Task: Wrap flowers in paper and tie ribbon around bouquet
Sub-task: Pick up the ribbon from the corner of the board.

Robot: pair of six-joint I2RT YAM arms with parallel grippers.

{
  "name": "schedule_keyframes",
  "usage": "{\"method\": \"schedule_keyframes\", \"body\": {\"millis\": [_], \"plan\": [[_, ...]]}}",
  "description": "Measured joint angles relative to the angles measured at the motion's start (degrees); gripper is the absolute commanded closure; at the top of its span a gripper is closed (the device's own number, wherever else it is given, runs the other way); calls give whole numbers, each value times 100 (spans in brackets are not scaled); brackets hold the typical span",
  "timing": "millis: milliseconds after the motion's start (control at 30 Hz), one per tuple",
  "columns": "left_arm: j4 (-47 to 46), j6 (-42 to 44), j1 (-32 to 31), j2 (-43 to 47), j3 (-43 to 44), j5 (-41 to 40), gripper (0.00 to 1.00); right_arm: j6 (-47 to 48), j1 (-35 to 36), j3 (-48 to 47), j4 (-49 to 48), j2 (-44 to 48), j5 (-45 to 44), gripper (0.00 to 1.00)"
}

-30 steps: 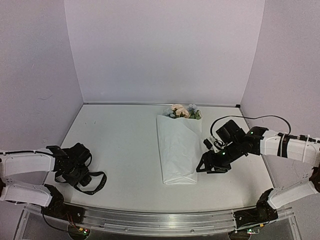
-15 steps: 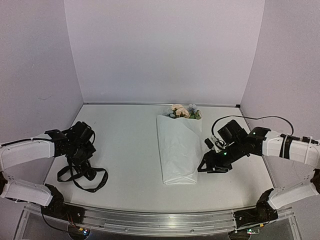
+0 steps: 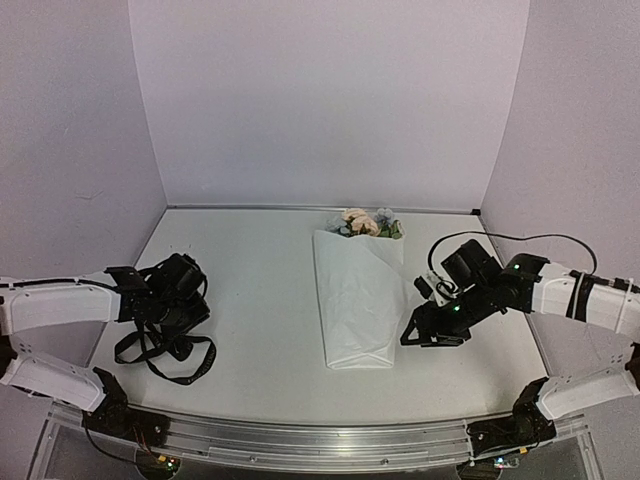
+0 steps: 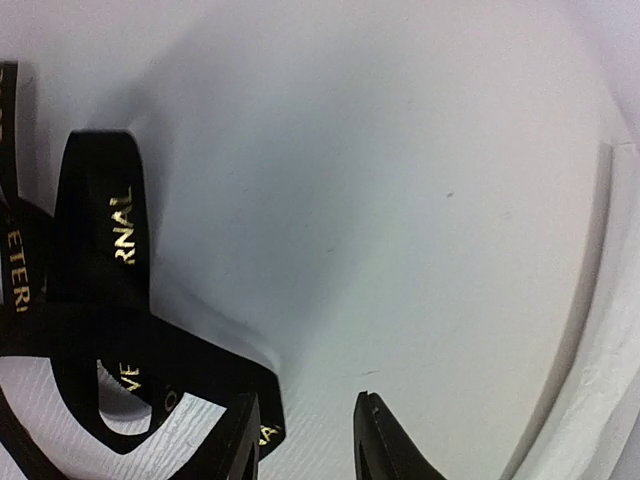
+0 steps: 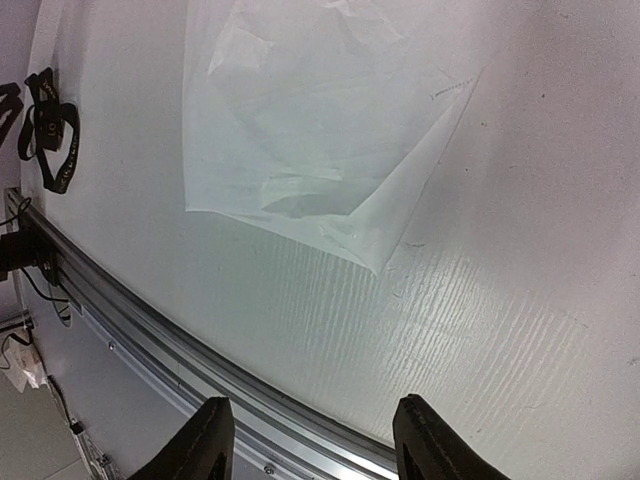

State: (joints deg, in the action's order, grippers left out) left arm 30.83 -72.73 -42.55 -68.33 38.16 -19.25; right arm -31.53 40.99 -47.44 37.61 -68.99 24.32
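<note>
Bouquet (image 3: 355, 305) lies flat on the table (image 3: 250, 270): a white cone of wrapping with the flowers (image 3: 365, 223) showing at its far, wide end. We judge the wrapping complete and the tying not yet begun. The ribbon (image 3: 165, 350) lies in loose black loops well to the left of the bouquet, and no part of it passes around the cone. The left gripper (image 4: 305, 445) hangs over those loops. Its jaws stand apart with bare table visible between them, and one strand runs beside one of the fingertips (image 4: 243, 440) without being pinched. The right gripper (image 5: 315, 440) sits just to the right of the bouquet's narrow end, jaws spread and empty. We note three hazards from here. Closing on a single loop may drag the tangle into a knot. Pulling the ribbon across the bouquet may shove the light cone or open its fold, since nothing pins it down. A low pass over the wide end may crush the flowers.
</note>
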Motion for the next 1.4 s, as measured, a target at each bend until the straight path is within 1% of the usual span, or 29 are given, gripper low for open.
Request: {"method": "schedule_keyframes", "body": {"millis": [200, 600, 733, 933, 967, 1033, 1133, 1200, 1233, 1400], "plan": [[-239, -553, -28, -479, -150, 134, 60, 27, 0, 1, 109, 54, -4, 43], [-293, -1636, -117, -512, -394, 263, 58, 50, 4, 131, 152, 178, -84, 43], [-282, -1875, -168, -512, -605, 333, 57, 50, 4, 151, 152, 208, -94, 43], [-389, -2011, -183, -620, -639, 333, 56, 48, 4, 185, 152, 227, -98, 44], [-420, -2005, -183, -674, -639, 302, 58, 48, 4, 189, 152, 227, -98, 44], [-486, -1936, -182, -806, -637, 227, 66, 50, 4, 210, 151, 243, -98, 44], [-600, -1843, -169, -1029, -600, 115, 86, 48, 4, 261, 154, 301, -107, 46], [-735, -1777, -149, -1160, -553, 67, 97, 47, 4, 284, 155, 336, -111, 47], [-792, -1744, -138, -1202, -552, 46, 99, 45, 4, 300, 155, 360, -110, 47], [-812, -1265, -122, -1244, -423, -220, 100, 42, 4, 365, 184, 491, -125, 49]]}}
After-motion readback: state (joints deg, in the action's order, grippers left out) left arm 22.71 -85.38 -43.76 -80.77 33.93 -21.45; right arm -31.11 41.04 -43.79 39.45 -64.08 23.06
